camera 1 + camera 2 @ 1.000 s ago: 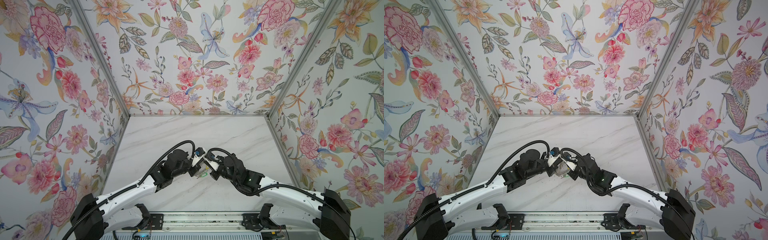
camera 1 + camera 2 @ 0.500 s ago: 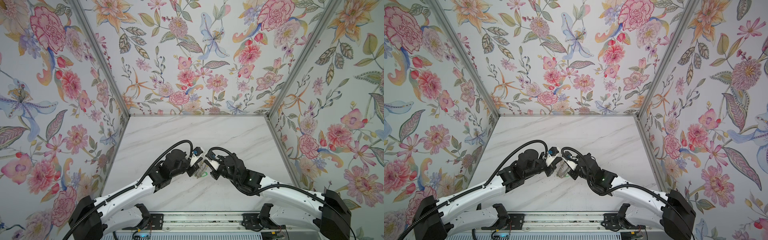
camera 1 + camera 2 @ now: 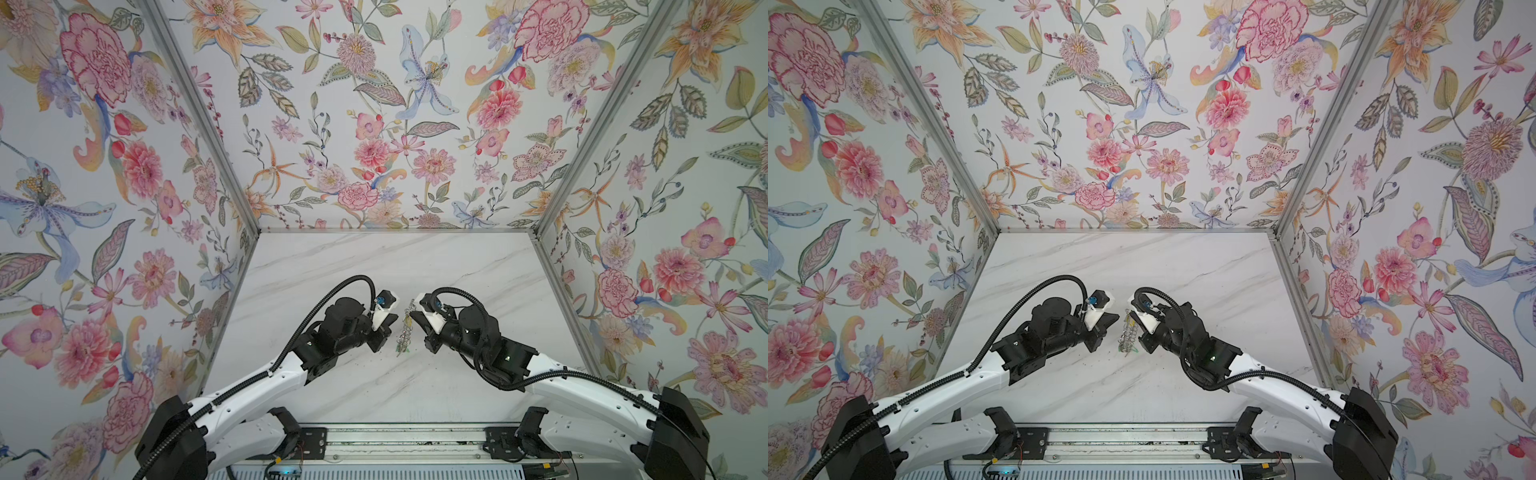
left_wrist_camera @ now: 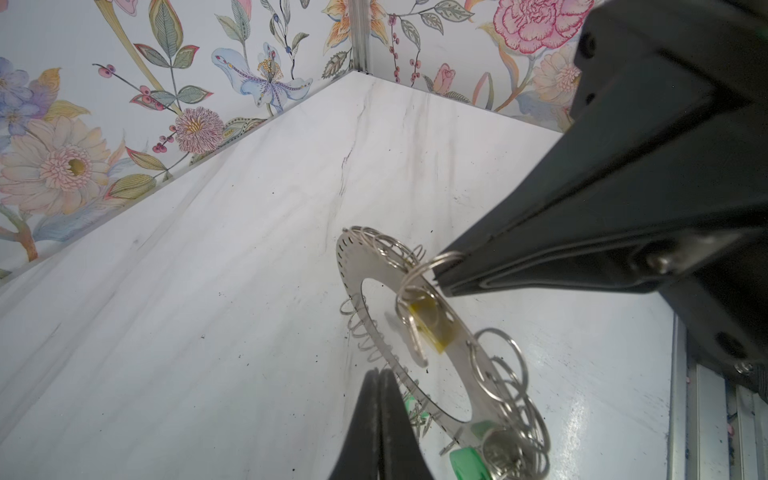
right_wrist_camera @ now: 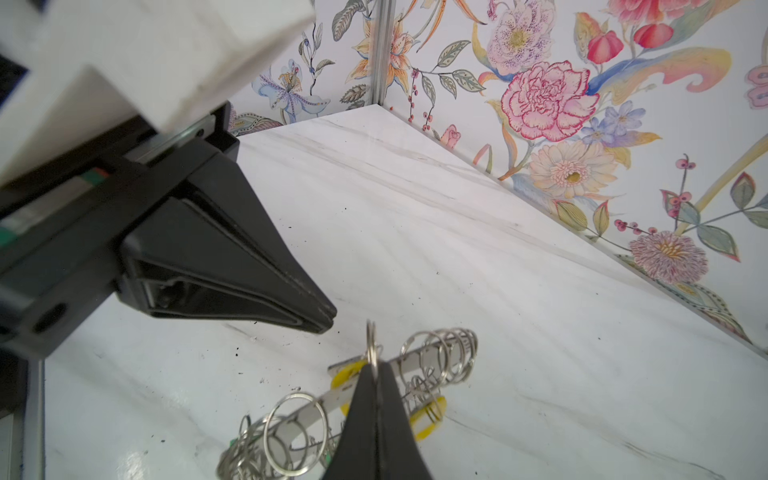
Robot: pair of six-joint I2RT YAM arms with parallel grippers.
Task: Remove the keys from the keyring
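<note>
The right gripper [image 4: 442, 274] is pinching shut on one wire loop [image 4: 432, 266] at the rim of the keyring [image 4: 365, 270], and the disc is hanging from that loop, tilted, above the table [image 4: 208, 249]. In the right wrist view the same pinch is showing at the jaw tips, with the loop [image 5: 371, 345] sticking out above them. The left gripper [image 5: 328, 320] is sitting just beside the ring with its jaws pressed together and nothing visible between them; it is not touching the disc.

In both top views the keyring [image 3: 405, 332] is dangling between the two grippers, near the middle of the table.

As for progress, a yellow-tagged key [image 4: 424, 328] is lying across the centre hole, and green tags [image 4: 467, 463] are hanging at the low edge. No loose key is showing anywhere on the marble. So the work seems to be at an early stage: every key in view is looking attached, and each is waiting to be worked off.
</note>
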